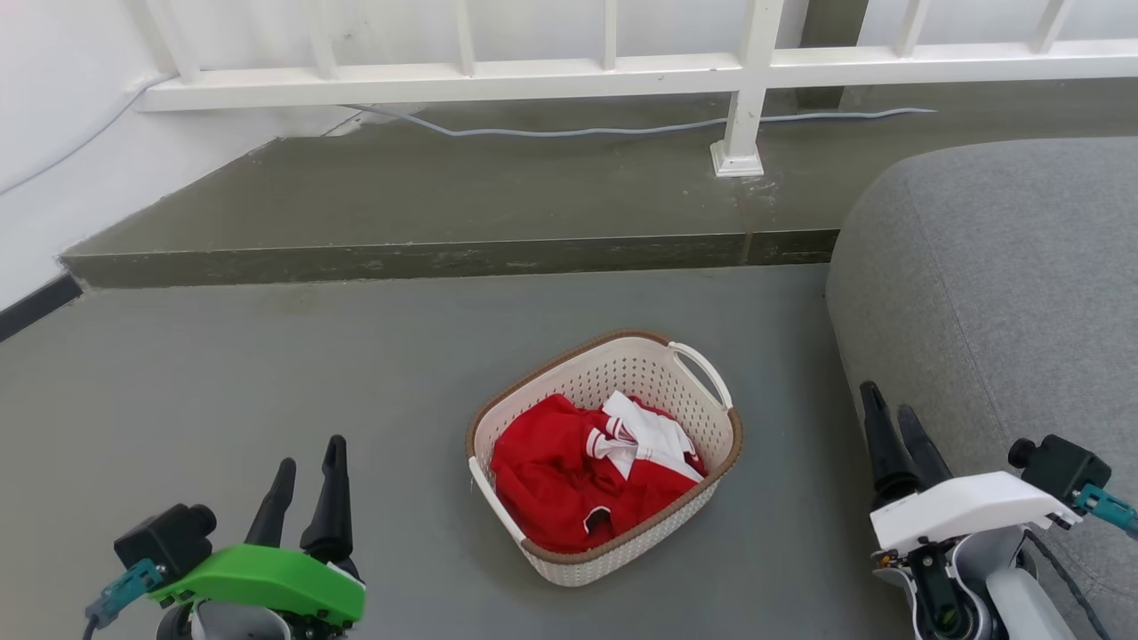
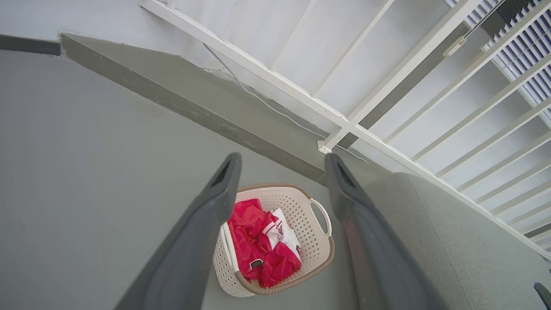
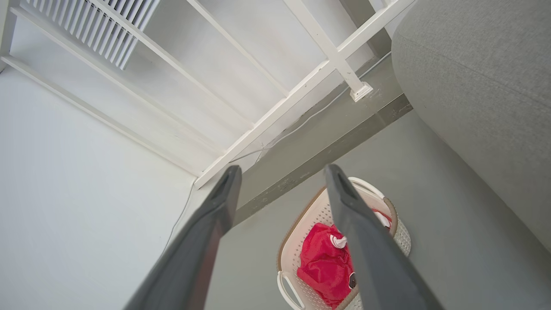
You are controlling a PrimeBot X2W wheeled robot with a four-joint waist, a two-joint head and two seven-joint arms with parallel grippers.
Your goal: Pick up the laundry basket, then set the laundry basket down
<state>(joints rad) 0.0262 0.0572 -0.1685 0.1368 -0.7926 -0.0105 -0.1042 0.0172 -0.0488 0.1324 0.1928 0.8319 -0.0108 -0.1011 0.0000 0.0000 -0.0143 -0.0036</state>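
I see the basket [image 1: 622, 544] sitting on the floor [image 1: 222, 373] beside the sofa [image 1: 996, 267]; my left end effector [image 1: 311, 452] and right end effector [image 1: 886, 398] flank it, apart from it, both spread, empty.

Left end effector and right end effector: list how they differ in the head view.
The left end effector sits on a green housing; the right end effector on a white housing. The left end effector hangs over bare floor; the right end effector is beside the grey upholstered seat. Both are open, empty, and apart from the laundry basket between them.
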